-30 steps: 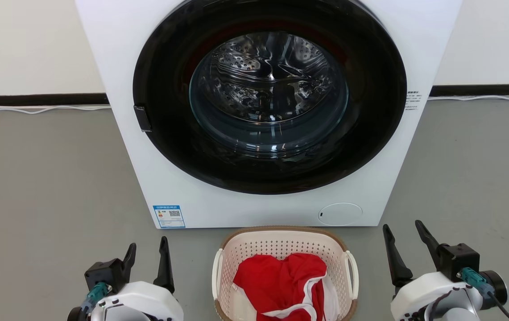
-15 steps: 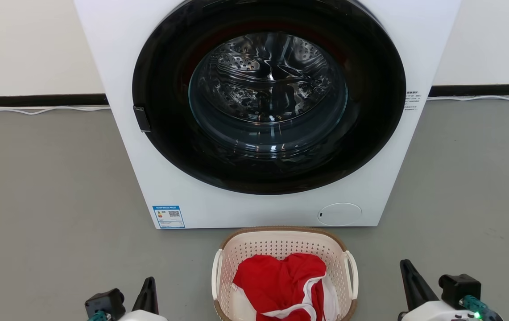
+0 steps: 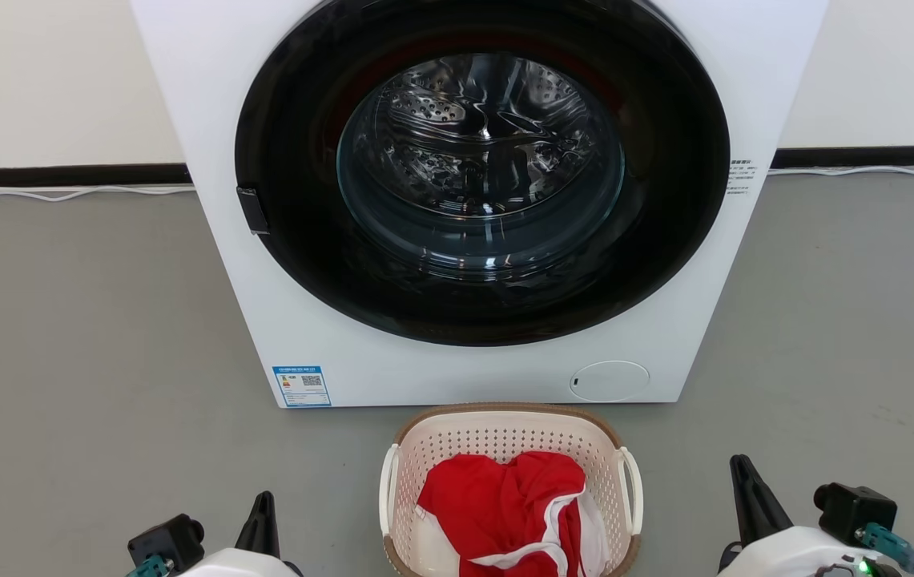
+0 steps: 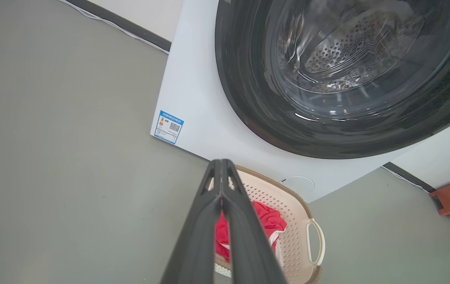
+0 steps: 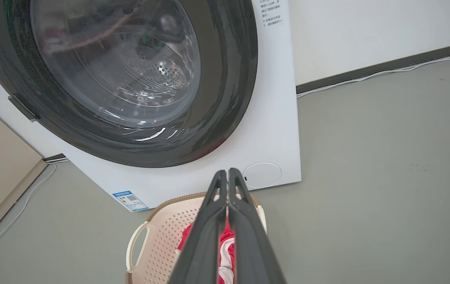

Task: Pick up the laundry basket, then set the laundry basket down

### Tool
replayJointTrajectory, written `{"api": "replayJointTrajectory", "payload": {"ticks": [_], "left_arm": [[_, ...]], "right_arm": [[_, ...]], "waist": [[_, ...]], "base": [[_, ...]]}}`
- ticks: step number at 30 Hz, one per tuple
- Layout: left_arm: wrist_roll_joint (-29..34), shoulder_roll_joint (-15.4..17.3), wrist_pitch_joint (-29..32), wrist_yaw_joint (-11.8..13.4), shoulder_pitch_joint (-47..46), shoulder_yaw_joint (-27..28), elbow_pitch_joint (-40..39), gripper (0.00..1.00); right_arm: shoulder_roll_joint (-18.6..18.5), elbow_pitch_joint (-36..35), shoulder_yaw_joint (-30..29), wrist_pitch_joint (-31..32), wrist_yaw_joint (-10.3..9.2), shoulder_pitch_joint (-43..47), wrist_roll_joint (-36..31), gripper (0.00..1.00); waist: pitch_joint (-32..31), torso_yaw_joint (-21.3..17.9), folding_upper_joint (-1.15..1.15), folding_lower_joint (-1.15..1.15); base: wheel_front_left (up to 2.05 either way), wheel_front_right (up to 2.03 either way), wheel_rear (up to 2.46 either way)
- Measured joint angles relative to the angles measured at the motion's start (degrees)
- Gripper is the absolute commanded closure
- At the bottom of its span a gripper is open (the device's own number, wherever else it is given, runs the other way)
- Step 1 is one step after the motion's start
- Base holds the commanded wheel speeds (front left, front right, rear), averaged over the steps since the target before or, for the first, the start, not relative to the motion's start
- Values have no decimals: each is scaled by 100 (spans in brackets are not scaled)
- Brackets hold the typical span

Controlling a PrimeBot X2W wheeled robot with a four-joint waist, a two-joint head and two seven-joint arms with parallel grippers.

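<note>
Laundry basket (image 3: 505, 437), between left claw (image 3: 263, 513), right claw (image 3: 745, 489)

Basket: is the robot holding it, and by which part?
Nothing is held. The left gripper and right gripper are shut empty, either side of the basket on the floor.

White washing machine (image 3: 481, 172), red garment (image 3: 497, 505), grey floor (image 3: 88, 336)
</note>
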Motion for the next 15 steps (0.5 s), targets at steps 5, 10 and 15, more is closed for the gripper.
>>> {"api": "replayJointTrajectory", "payload": {"ticks": [5, 10, 15], "left_arm": [[-278, 1, 59, -42, -1, 51, -68, 100], [-547, 2, 177, -90, -2, 100, -123, 100], [-821, 3, 259, -114, -3, 154, -187, 100]], "right_arm": [[0, -92, -19, 70, 0, 1, 354, 100], [0, -153, -37, 158, 0, 1, 720, 100], [0, -221, -54, 240, -1, 1, 1072, 100]], "waist": [[12, -2, 0, 0], [24, -5, 0, 0], [36, -8, 0, -1]], "base": [[0, 0, 0], [0, 0, 0], [0, 0, 0]]}}
